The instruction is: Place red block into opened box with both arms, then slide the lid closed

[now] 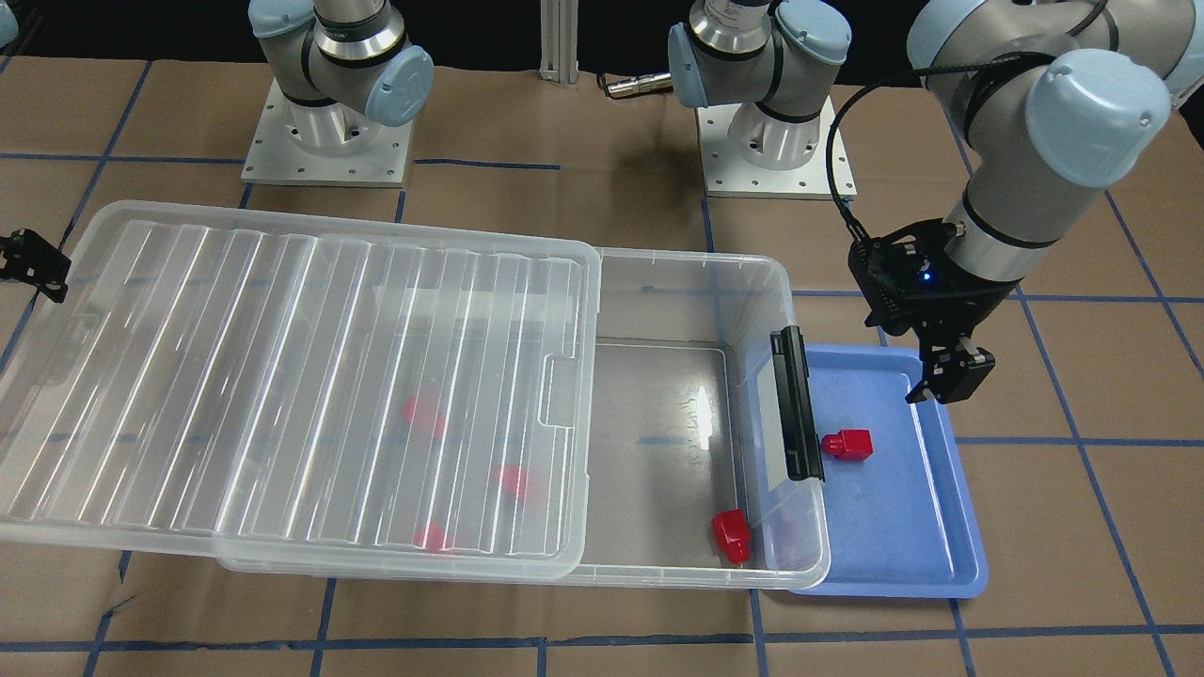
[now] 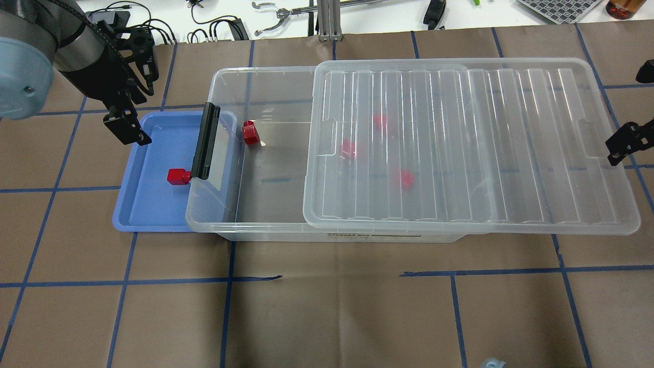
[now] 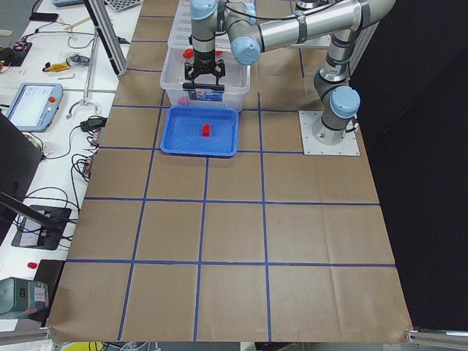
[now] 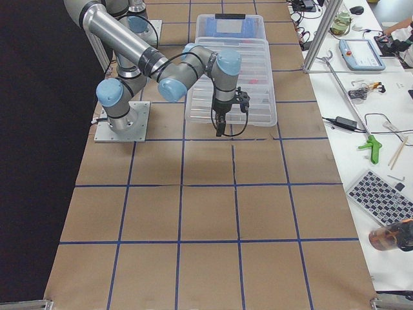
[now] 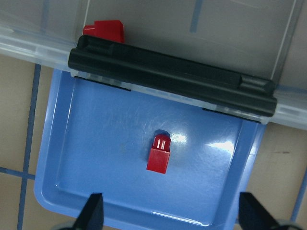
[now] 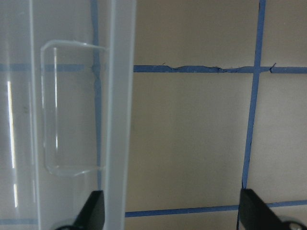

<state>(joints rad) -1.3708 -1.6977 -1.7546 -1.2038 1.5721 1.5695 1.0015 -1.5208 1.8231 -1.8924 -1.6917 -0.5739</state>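
Plastic, small and glossy, so probably featherlight, stiff and a bit slippery: talking about the red block, lying alone on the blue tray, just beside the black latch bar on the short end of the box, but outside it. Left claw hanging over the middle of the tray, fingers spread wide, holding nothing, roughly over the block. Best bet imo: drop straight down and pinch across the flat sides of the fatter cube part, not the narrow stub, squeezing firmly. Four look-alikes already inside the box, one in the uncovered bit by the latch wall, three blurry under the lid. Lid slid back, covering most of the box and overhanging the far end; looks big, thin and bendy, so better pushed at the rim than grabbed. Right claw also spread open, empty, right at that overhanging rim next to the end tab.
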